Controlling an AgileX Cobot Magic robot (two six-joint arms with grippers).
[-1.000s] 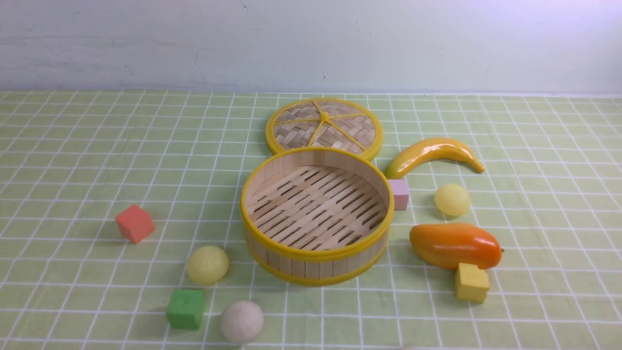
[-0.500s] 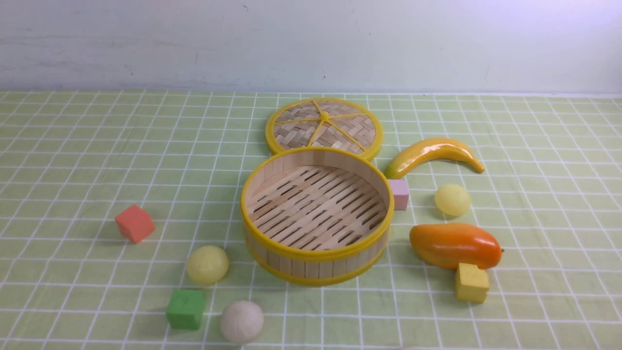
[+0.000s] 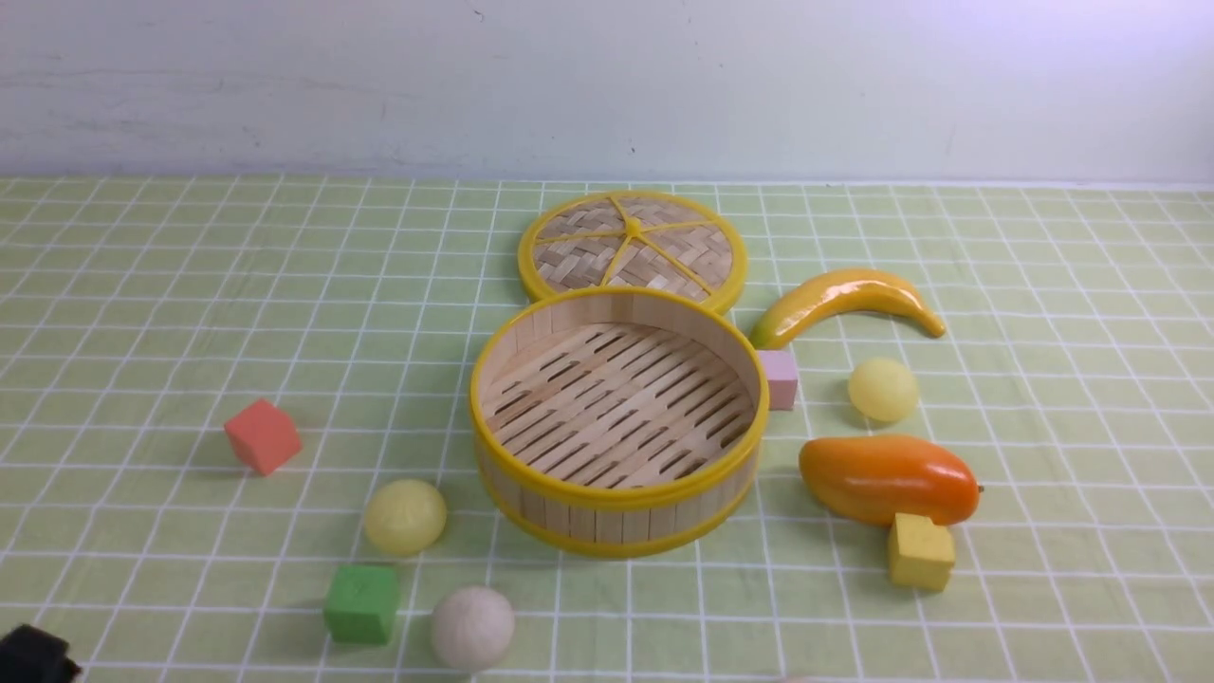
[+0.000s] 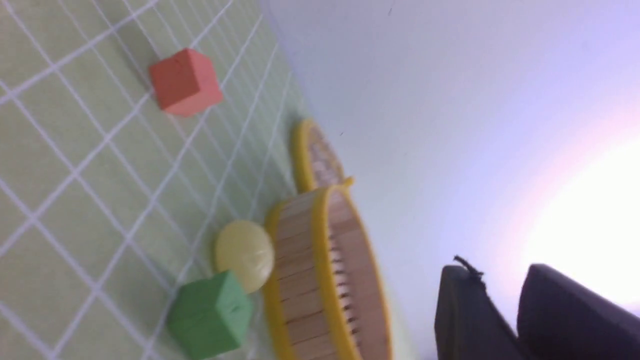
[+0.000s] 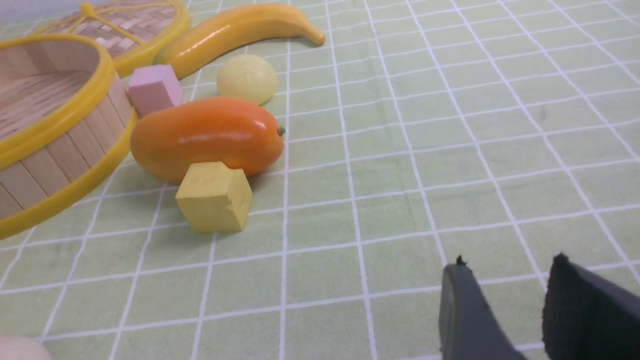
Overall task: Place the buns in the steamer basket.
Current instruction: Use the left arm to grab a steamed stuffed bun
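Note:
The steamer basket (image 3: 607, 517) stands open and empty at mid-table. To its near left lie a pale yellow bun (image 3: 405, 516) and an off-white bun (image 3: 472, 626); another pale yellow bun (image 3: 883, 390) lies to its right. My left gripper (image 4: 495, 272) is open with nothing between its fingers and is held off the cloth near the front left corner, where a black part of it (image 3: 33, 655) shows. In its view the yellow bun (image 4: 245, 252) lies a little clear of the basket wall (image 4: 305, 270). My right gripper (image 5: 507, 262) is open and empty over bare cloth, well short of the yellow bun (image 5: 247, 78).
The woven lid (image 3: 633, 249) lies behind the basket. A banana (image 3: 844, 299), pink cube (image 3: 780, 378), orange mango (image 3: 887, 479) and yellow cube (image 3: 920, 552) crowd the right side. A red cube (image 3: 263, 435) and green cube (image 3: 362, 602) sit on the left.
A black part of the left arm has come into the bottom left corner of the front view. Nothing on the table has moved.

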